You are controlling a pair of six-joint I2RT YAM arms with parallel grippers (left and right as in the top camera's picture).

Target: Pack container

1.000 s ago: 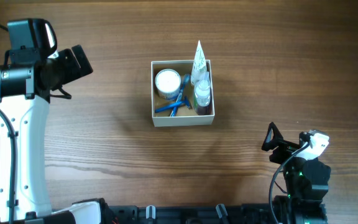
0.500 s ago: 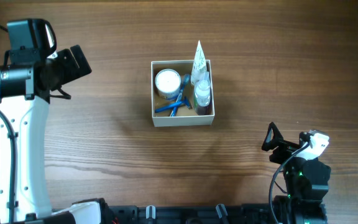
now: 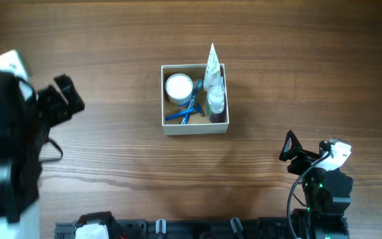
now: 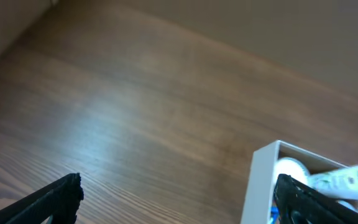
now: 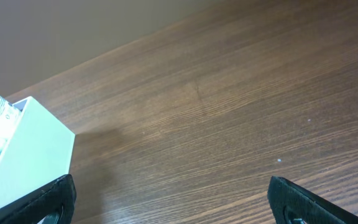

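At table centre, just behind the middle, a square shallow cardboard container point(image 3: 195, 128) with white outer walls and a tan-brown inside is seen standing lidless on the brown wood-grain table point(image 3: 111, 40). Five things are held in it. A small round white-lidded jar point(image 3: 178, 86) is at the rear left, and two blue-handled tools are laid slanted at the front left. A white pointed tube point(image 3: 211, 63) is propped over the rear right rim, with a small clear bottle point(image 3: 215, 99) along the right wall.

The left gripper point(image 4: 179, 202) is spread wide with nothing between its black fingers point(image 4: 55, 198). It is kept well to the left of the container, whose white corner is caught in the left wrist view. The arm is blurred in the overhead view.

The right gripper point(image 5: 179, 202) is also spread wide and empty. It is parked near the front right edge, well apart from the container.
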